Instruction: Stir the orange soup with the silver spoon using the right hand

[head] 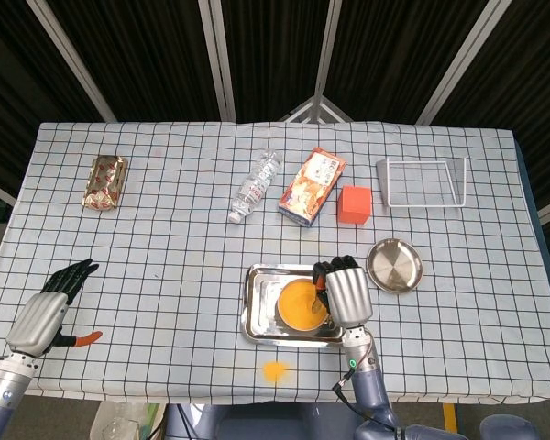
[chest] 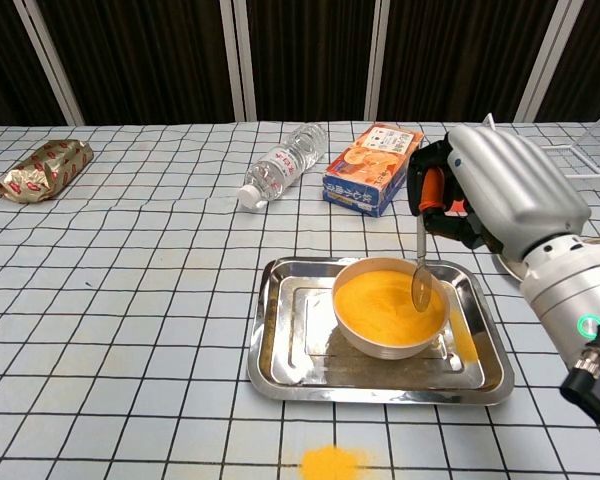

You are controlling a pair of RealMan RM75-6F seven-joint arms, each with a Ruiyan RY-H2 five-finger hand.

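A white bowl of orange soup point(chest: 388, 303) point(head: 300, 305) sits in a steel tray point(chest: 290, 350) point(head: 257, 312) near the table's front edge. My right hand point(chest: 495, 195) point(head: 346, 291) hovers at the bowl's right side and grips the silver spoon point(chest: 421, 265) by its handle. The spoon hangs nearly upright with its bowl held just over the soup's right part. My left hand point(head: 50, 307) hovers over the table at the far left, fingers spread, holding nothing.
A splash of orange point(chest: 330, 463) lies on the cloth in front of the tray. Behind the tray are a plastic bottle point(chest: 280, 166), a snack box point(chest: 373, 167), an orange cube point(head: 354, 204), a wire rack point(head: 422, 181) and a steel plate point(head: 394, 265). A foil packet point(head: 104, 181) lies far left.
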